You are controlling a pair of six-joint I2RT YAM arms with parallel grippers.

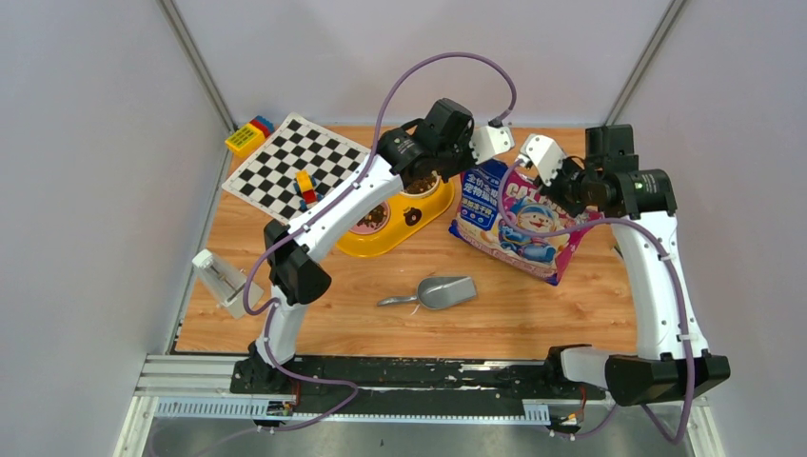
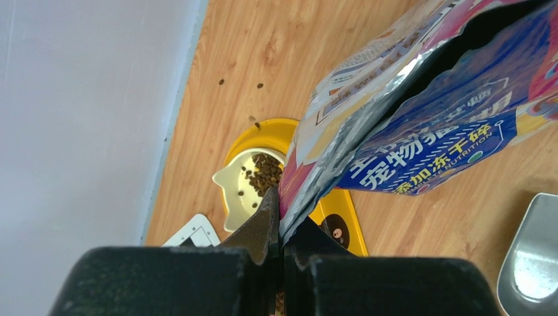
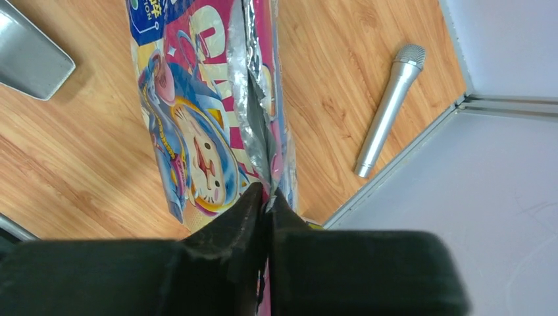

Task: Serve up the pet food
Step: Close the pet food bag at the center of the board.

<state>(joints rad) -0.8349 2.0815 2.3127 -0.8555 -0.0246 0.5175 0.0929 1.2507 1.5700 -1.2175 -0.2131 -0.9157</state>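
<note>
Your wooden table (image 1: 533, 305) carries everything. The biggest item is the blue-and-pink cat-print bag (image 1: 519, 224), lying right of centre with its top edge at the far side, held up between both arms. Your left gripper (image 2: 279, 204) is clenched on the bag's left top corner, fingers pinched tight on the foil. Your right gripper (image 3: 266, 194) is likewise clamped on the silver-lined top edge at the bag's right side.

Next in size, the checkerboard mat (image 1: 295, 167) sits at the far left, with small toy blocks (image 1: 305, 188) on it. The yellow double-bowl feeder (image 1: 381, 249) lies just left of the bag, partly under your left arm. The grey scoop (image 1: 438, 291) rests near of the feeder, apart from it, untouched. A silver microphone (image 3: 388, 108) lies at the far right, beside the wall.

The pet food (image 2: 266, 172) sits as a dark heap in the feeder's cream bowl, directly below the bag's gripped corner. A few stray pellets (image 2: 222, 82) are scattered on the wood beyond the feeder.
</note>
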